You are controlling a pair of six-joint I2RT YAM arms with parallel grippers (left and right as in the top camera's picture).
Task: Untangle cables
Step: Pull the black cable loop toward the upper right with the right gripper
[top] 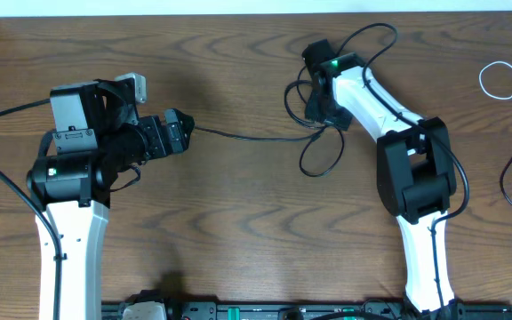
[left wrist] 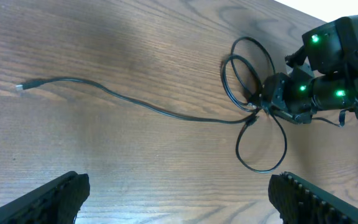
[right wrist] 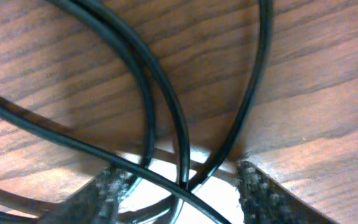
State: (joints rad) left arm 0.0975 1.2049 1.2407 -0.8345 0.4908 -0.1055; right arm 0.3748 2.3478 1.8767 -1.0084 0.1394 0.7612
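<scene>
Left gripper (top: 178, 130) I find fully spread and empty high above the table, well away from the free plug end (left wrist: 21, 87) of the black cable (top: 247, 137), while the right gripper (right wrist: 182, 190) stands part-open astride the tangled loops (top: 320, 151), with the strands between its fingers not clamped.

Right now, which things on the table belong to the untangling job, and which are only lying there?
Job:
- black cable tangle

Not the job:
- white cable
- left arm's thick black wire
- wooden table

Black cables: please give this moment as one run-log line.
left gripper open, empty | right gripper open, astride black cable loops | not untangled
</scene>
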